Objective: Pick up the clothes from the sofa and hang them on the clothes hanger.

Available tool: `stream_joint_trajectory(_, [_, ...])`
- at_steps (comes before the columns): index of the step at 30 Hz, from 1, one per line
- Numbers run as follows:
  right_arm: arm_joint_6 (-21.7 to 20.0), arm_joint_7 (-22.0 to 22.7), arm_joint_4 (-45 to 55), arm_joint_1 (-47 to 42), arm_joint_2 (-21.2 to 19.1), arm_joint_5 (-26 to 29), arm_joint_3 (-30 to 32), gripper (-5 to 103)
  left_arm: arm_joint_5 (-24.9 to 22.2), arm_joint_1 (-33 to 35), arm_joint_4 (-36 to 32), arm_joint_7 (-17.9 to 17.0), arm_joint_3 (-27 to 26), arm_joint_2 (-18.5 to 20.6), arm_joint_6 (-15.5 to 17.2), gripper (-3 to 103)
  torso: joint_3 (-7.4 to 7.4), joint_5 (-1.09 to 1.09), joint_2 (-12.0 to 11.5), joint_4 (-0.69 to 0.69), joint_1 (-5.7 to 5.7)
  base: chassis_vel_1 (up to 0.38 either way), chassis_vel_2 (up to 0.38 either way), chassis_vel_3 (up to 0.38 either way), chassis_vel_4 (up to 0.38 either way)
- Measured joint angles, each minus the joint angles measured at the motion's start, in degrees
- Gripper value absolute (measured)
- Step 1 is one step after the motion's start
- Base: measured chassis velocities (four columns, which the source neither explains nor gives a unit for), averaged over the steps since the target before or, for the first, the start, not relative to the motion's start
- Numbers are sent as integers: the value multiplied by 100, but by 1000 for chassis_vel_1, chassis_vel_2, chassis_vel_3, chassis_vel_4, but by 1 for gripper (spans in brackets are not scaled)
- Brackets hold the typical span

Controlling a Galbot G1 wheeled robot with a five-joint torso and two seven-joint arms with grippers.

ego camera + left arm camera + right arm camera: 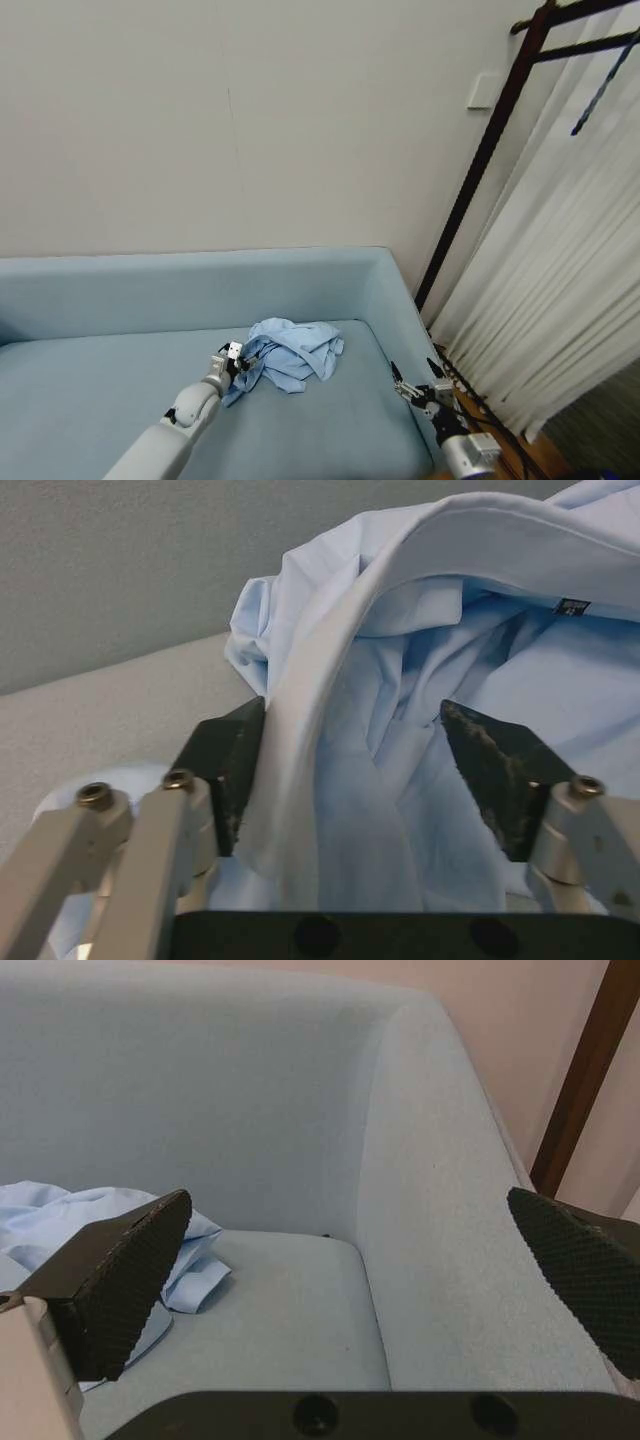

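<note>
A crumpled light blue shirt lies on the seat of the pale blue sofa, toward its right end. My left gripper is at the shirt's left edge; in the left wrist view it stands open with folds of the shirt between its black pads. My right gripper hovers open near the sofa's right armrest, apart from the shirt. The dark wooden clothes hanger stand rises to the right of the sofa.
A plain wall is behind the sofa. White curtains hang at the right, beyond the stand's pole. A dark strap dangles from the stand's upper bars. The sofa seat left of the shirt is bare.
</note>
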Motion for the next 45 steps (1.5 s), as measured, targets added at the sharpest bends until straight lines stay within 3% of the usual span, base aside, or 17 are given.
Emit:
stream_joint_trajectory(3, [0, -15, -12, -2, -1, -10, 1, 100, 45, 45, -31, -3, -35, 0, 1, 51, 0, 0, 0, 0, 0, 0, 0, 0, 0])
stream_joint_trajectory(6, [0, -27, -17, -14, 16, -53, -21, 100, 73, 145, -147, -8, -104, 3, 1, 35, 0, 0, 0, 0, 0, 0, 0, 0, 0])
stream_joint_trajectory(8, [0, -29, -17, -15, 22, -66, -37, 100, 75, 178, -176, -8, -120, 6, 1, 35, 0, 0, 0, 0, 0, 0, 0, 0, 0])
stream_joint_trajectory(12, [-3, -29, -16, 0, 21, -105, -114, 100, 91, 287, -209, -1, -181, 3, -13, 13, 0, 0, 0, 0, 0, 0, 0, 0, 0])
stream_joint_trajectory(14, [-10, -29, -16, 12, 6, -110, -139, 100, 95, 308, -210, 4, -197, 2, -24, 13, 0, -1, 0, 0, 0, 0, 0, 0, 0])
stream_joint_trajectory(17, [-35, -15, -49, 77, -84, -116, -256, 100, 97, 352, -237, 15, -249, 11, -48, 1, 0, -1, 0, -1, 0, 0, 0, 0, 0])
stream_joint_trajectory(29, [-244, 129, -493, 847, -655, -19, -1226, 100, 62, 476, -784, -7, -484, 258, -66, 0, 0, 0, 0, 0, 0, 0, 0, 0, 0])
stream_joint_trajectory(35, [-301, 217, -1018, 1428, -834, 12, -2220, 100, 1, 422, -1008, 2, -461, 460, -43, 0, 0, -1, 0, 0, 0, 0, 0, 0, 0])
stream_joint_trajectory(38, [-264, 279, -1577, 1737, -792, -180, -2893, 101, -50, 330, -1075, -1, -350, 568, -34, 0, 1, -2, 0, 0, 0, 0, 0, 0, 0])
stream_joint_trajectory(45, [-102, 567, -2659, 2371, -272, -511, -3520, 95, -57, 165, -1087, 1, -236, 573, -27, 0, 1, -2, 0, -1, 0, 0, 0, 0, 0])
